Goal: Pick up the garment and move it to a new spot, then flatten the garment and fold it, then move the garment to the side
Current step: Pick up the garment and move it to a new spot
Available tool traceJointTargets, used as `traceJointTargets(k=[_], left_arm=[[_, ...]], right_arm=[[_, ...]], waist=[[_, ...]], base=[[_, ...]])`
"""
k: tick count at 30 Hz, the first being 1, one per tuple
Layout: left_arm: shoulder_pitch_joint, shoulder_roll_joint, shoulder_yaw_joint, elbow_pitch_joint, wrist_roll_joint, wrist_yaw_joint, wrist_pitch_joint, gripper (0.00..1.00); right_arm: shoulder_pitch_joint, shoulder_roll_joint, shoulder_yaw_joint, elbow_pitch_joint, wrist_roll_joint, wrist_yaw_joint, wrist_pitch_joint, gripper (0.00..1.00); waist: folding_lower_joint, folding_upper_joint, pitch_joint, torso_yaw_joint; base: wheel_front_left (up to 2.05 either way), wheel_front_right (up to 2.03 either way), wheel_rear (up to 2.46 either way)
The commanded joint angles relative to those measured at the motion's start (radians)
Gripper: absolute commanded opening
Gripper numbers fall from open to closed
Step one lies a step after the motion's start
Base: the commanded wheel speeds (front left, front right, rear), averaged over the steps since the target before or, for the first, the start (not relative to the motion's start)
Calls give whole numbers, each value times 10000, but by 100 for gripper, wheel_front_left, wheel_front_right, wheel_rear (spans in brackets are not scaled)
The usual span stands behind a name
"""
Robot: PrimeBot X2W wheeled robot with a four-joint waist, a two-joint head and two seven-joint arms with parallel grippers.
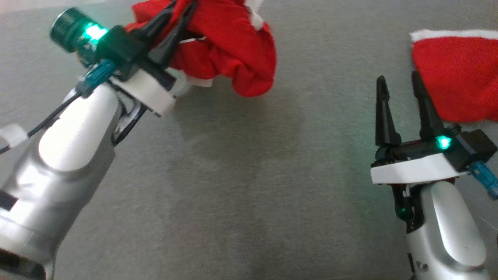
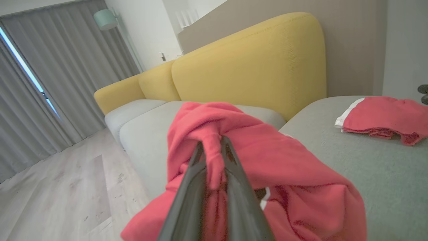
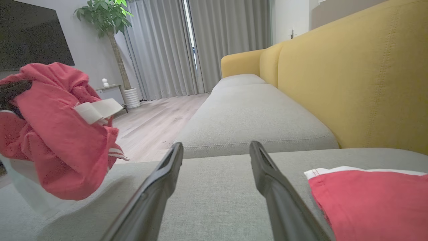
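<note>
The garment (image 1: pixel 229 46) is a red piece with white trim, bunched up and hanging just over the grey sofa cushion (image 1: pixel 249 175) at the far left. My left gripper (image 1: pixel 183 6) is shut on a fold of it; in the left wrist view the red cloth (image 2: pixel 267 150) drapes around the pinching gripper (image 2: pixel 210 144). From the right wrist the garment (image 3: pixel 50 134) hangs at the left. My right gripper (image 1: pixel 398 77) stands open and empty over the cushion at the right, its gripper (image 3: pixel 216 147) wide apart.
A second red cloth with a white edge (image 1: pixel 459 77) lies flat on the cushion just right of my right gripper, also seen as red cloth (image 3: pixel 367 201). The yellow backrest (image 2: pixel 250 67) rises behind. Wooden floor (image 2: pixel 67 187) lies beyond the cushion's left edge.
</note>
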Motion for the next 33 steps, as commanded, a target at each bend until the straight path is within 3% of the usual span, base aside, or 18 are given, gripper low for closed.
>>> traceJointTargets(k=[1, 9, 11, 16, 24, 33], left_arm=[[-909, 148, 243, -368, 95, 48, 229, 0], [-1963, -539, -40, 337, 57, 30, 824, 0], [-2257, -718, 15, 797, -104, 25, 912, 100], [-2703, -847, -10, 1733, -312, 8, 635, 100], [-1955, -775, 40, 2339, -642, 73, -461, 100], [1242, -405, 981, 1438, -1404, 1007, -1116, 100]], right_arm=[[-304, 9, 382, -435, 188, -9, -107, 100], [-434, 9, 626, -645, 670, -9, -108, 100], [-435, 9, 651, -670, 753, -9, -108, 100], [-384, 9, 626, -720, 823, -9, -108, 100], [-215, 9, 328, -649, 420, -9, -108, 100], [381, 9, 70, -406, -164, -9, -108, 100]], waist=[[1, 0, 351, -856], [1, 0, 919, -2007], [1, 0, 1001, -2188], [1, 0, 988, -2277], [1, 0, 416, -1400], [1, 0, -737, -90]], base=[[0, 0, 0], [0, 0, 0], [0, 0, 0], [0, 0, 0], [0, 0, 0], [0, 0, 0]])
